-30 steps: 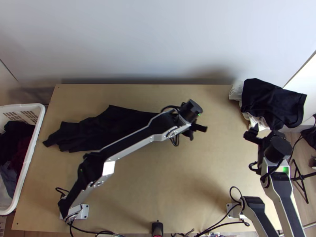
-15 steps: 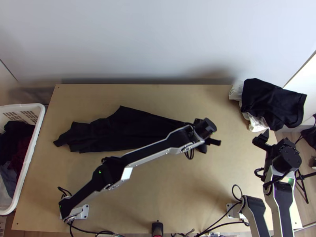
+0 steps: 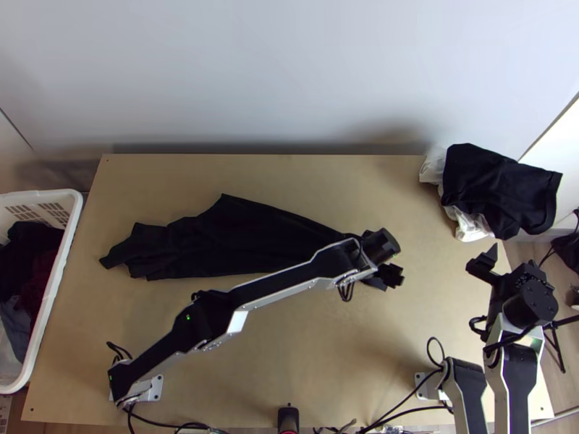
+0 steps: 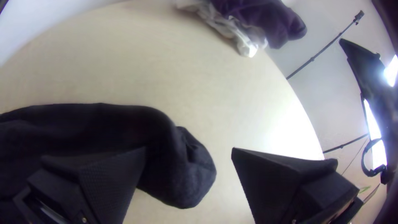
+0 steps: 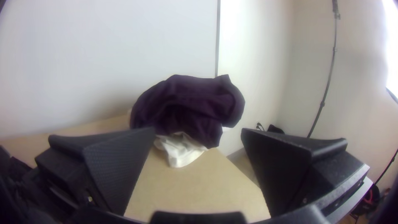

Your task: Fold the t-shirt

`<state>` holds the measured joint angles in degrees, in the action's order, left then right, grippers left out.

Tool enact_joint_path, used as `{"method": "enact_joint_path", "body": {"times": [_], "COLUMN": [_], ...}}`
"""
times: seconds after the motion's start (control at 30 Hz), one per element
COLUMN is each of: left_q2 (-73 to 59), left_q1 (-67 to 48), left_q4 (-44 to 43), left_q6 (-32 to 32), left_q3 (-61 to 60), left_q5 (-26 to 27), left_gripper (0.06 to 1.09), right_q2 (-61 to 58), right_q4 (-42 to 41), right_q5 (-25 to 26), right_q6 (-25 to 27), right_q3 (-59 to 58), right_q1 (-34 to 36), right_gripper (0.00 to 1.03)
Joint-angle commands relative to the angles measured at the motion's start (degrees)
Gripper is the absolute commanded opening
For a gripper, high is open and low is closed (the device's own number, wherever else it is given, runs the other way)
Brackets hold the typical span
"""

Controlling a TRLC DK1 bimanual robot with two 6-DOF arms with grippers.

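In the top view my left gripper [image 3: 391, 275] is at the right end of the black t-shirt [image 3: 239, 235], which lies bunched lengthwise across the table's left and middle. The left wrist view has my left gripper [image 4: 188, 161] open, the rounded end of the t-shirt [image 4: 178, 166] between its fingers and bare wood beside it. My right gripper [image 3: 494, 264] stands over the table's right edge, away from the shirt. In the right wrist view my right gripper [image 5: 198, 141] is open with nothing between its fingers.
Dark and white cloths [image 3: 499, 184] lie piled at the table's back right corner, close to my right gripper. A white basket [image 3: 54, 289] holding clothes stands at the left edge. A wall runs along the back.
My left gripper has moved right and toward the near edge. The t-shirt has shifted slightly right. My right gripper has moved a little to the right.
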<state>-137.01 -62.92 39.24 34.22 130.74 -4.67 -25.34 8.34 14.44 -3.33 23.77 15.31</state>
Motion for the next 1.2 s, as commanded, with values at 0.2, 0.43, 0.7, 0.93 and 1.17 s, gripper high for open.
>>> {"method": "enact_joint_path", "body": {"times": [0.2,0.43,0.7,0.93,1.17], "left_q2": [4.8,8.9,9.4,10.8,12.8], "left_q1": [8.5,12.2,12.5,12.5,13.6], "left_q4": [14.5,18.0,22.3,21.0,21.1], "left_q6": [-4.5,-8.0,-8.4,-8.3,-9.1], "left_q3": [-1.5,-3.9,-5.5,-5.2,-5.6], "left_q5": [0.1,-1.6,-6.2,-12.6,-14.1], "left_gripper": [1.04,1.04,1.04,1.04,1.04], "right_q2": [4.5,10.8,9.9,2.4,-3.9], "right_q4": [9.8,16.6,20.7,17.0,8.5], "right_q5": [-2.3,-2.3,-2.4,-2.4,-3.1], "right_q6": [-4.3,-5.1,-4.6,-4.9,-6.4], "right_q3": [-0.4,-3.6,-5.6,-6.8,-8.9], "right_q1": [-10.4,-19.7,-26.6,-30.3,-33.3], "right_gripper": [0.96,0.96,0.96,0.96,0.96]}}
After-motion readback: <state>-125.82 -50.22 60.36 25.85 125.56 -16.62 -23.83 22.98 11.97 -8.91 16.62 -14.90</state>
